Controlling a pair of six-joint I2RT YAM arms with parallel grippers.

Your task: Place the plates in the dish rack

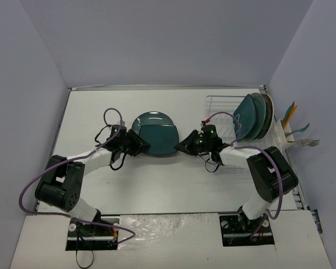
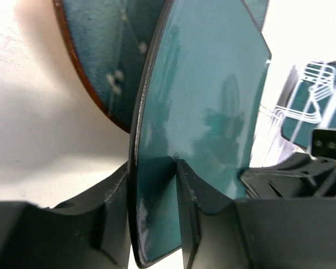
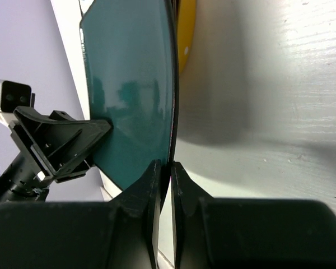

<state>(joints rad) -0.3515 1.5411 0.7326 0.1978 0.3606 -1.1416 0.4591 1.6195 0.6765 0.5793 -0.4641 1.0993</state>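
Teal plate (image 1: 155,133), pinched at opposite rims by the left gripper (image 1: 135,143) and right gripper (image 1: 186,147), both clamped on it, hangs over the table (image 1: 101,112) left of the dish rack (image 1: 219,105), and either shallow edge hold could slip if they pull unevenly.

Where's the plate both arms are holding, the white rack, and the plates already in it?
dark teal plate (image 1: 155,133): top view, its centre.
dish rack (image 1: 217,105): top view, bare left wires.
racked plates (image 1: 249,117): top view, front plate's face.
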